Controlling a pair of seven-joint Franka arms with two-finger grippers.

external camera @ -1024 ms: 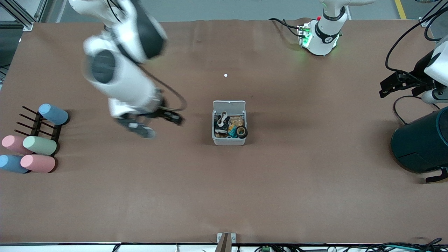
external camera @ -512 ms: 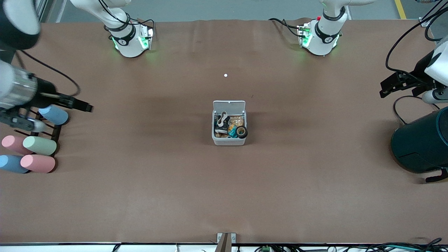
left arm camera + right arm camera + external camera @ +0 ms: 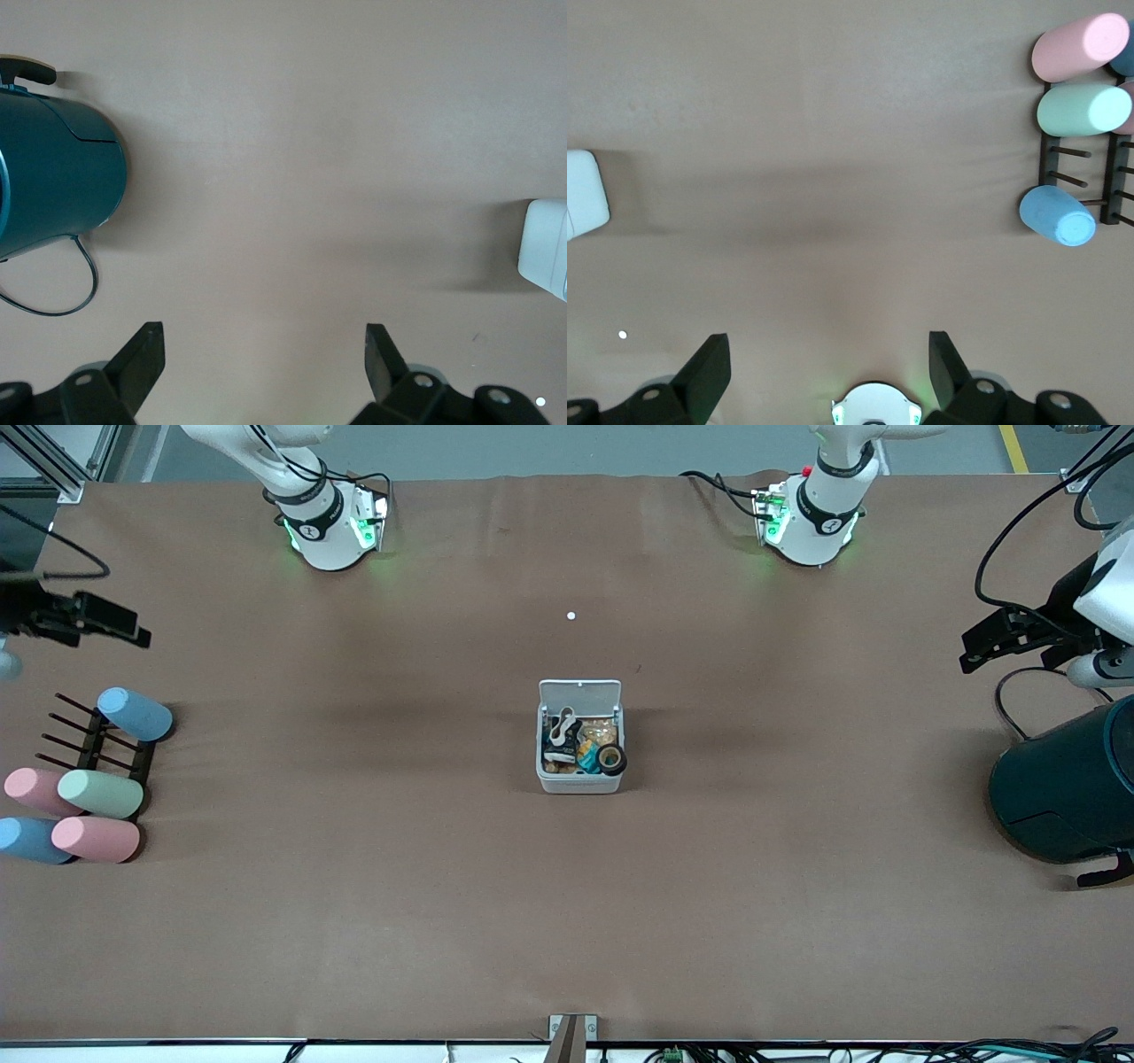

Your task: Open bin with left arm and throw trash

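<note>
The small square white-grey plastic bin (image 3: pixel 579 780) with rounded corners stands at the centre of the front view on the brown table covering (image 3: pixel 567 921), its flat hinged lid (image 3: pixel 580 691) swung up and back toward the robots' bases. Inside lie a small black snack packet with orange print and white ends (image 3: pixel 562 737), a small black tape roll (image 3: pixel 611 759) at the corner nearest the camera on the left arm's end, and further orange and teal wrappers between them.

The left gripper (image 3: pixel 264 354) hangs at the right edge of the front view, above the big dark teal cylinder (image 3: pixel 1067 793). Its two black fingers (image 3: pixel 142 359) are spread wide, empty and touching nothing. In the left wrist view the teal cylinder (image 3: pixel 55 173) fills the upper left and a corner of the bin (image 3: pixel 545 248) shows at the right edge.

The right gripper (image 3: pixel 826 363) hangs at the upper left edge of the front view, over the table above the black pronged rack (image 3: pixel 97 746); it is likewise released wide with nothing between its fingers (image 3: pixel 707 363).

On and beside that rack rest five pastel cylinders: a blue one (image 3: pixel 135 714), a green one (image 3: pixel 100 794), two pink ones (image 3: pixel 96 839) and a second blue one (image 3: pixel 31 840). A small white dot (image 3: pixel 571 615) lies on the table between the bin and the bases.
</note>
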